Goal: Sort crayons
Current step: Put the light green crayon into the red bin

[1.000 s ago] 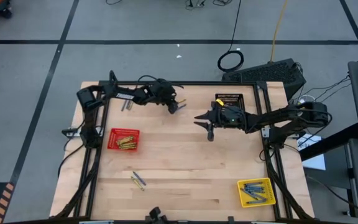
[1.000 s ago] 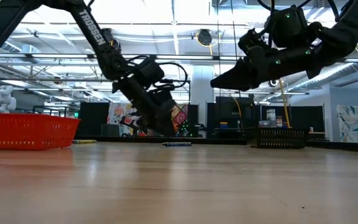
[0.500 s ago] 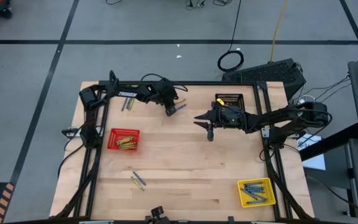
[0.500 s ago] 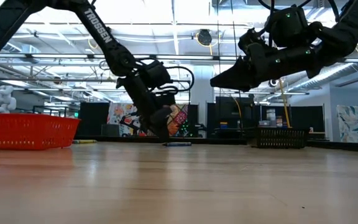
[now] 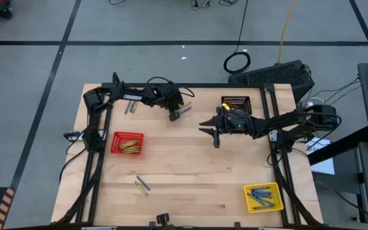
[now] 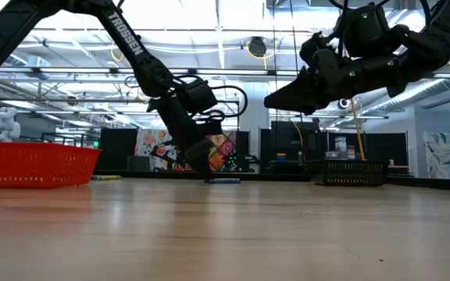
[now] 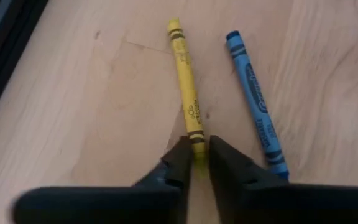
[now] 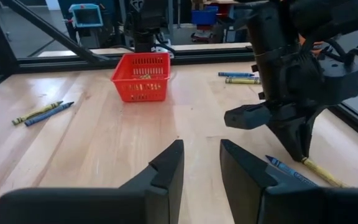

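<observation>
Left tool [image 7: 196,152] now closing on yellow crayon [image 7: 186,87] — blue crayon [image 7: 255,103] beside

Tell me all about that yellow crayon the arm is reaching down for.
The yellow crayon is a thin stick in a yellow paper wrapper with dark bands and print. It lies flat on the wooden table, beside a blue crayon without touching it. The left gripper has its two dark fingers closing around one end.

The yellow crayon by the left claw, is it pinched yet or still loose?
Still loose. In the left wrist view the left gripper has its fingers closing on the yellow crayon, lying flat beside the blue crayon.
</observation>
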`<action>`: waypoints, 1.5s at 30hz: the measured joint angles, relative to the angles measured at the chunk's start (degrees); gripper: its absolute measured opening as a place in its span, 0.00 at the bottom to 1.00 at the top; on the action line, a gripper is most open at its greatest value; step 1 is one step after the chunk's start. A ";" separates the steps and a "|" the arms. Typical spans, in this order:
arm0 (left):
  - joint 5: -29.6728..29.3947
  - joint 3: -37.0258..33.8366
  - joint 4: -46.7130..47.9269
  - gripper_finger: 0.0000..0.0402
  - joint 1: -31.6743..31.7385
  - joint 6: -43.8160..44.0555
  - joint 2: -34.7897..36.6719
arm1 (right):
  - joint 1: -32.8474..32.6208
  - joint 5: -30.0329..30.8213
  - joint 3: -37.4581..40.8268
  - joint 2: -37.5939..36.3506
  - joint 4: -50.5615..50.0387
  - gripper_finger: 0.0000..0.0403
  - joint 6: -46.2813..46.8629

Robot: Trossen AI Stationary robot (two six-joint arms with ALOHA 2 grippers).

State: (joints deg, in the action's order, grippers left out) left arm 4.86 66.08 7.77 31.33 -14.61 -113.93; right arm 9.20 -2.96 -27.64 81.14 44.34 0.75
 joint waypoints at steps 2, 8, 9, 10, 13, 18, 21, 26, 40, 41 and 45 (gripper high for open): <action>0.22 0.02 0.40 0.04 0.00 -1.05 0.03 | -0.29 0.00 0.00 0.00 -0.05 0.22 -0.23; -3.61 -0.15 4.43 0.01 -0.28 -0.94 2.53 | -0.34 0.00 0.00 -0.02 -1.72 0.22 -0.18; -4.87 -0.15 5.47 0.00 -0.34 -0.94 3.56 | -0.34 0.00 0.00 -0.02 -2.43 0.22 -0.35; -6.21 -0.15 7.07 0.00 -0.49 -0.94 4.95 | -0.34 0.02 0.00 -0.02 -3.13 0.22 -0.42; -11.30 -0.07 12.66 0.00 -1.47 -0.77 9.55 | -0.34 0.88 0.00 -0.02 -4.73 0.22 -0.56; -18.14 -0.08 22.89 0.00 -4.23 3.10 18.42 | -0.32 1.84 0.00 0.00 -5.48 0.22 -0.81; -20.98 -0.09 30.03 0.00 -7.08 6.12 23.99 | -0.32 1.82 0.00 -0.02 -5.64 0.22 -1.08; -23.20 -0.02 38.78 0.00 -11.78 13.71 32.08 | -0.32 1.80 0.00 -0.02 -5.65 0.22 -1.81; -15.04 0.02 29.43 0.27 -7.46 15.34 21.83 | -0.32 1.68 0.00 -0.02 -5.65 0.22 -1.89; -14.54 0.00 28.14 0.31 -6.40 15.30 19.75 | -0.32 1.68 0.00 -0.02 -5.69 0.22 -1.87; -10.08 -0.02 25.67 0.45 -1.76 14.25 12.95 | -0.32 1.66 0.02 -0.02 -6.16 0.22 -1.39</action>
State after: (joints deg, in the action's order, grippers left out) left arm -5.21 66.06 33.43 29.57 -0.36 -100.98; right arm 8.88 -1.30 -27.62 81.12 38.18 -0.64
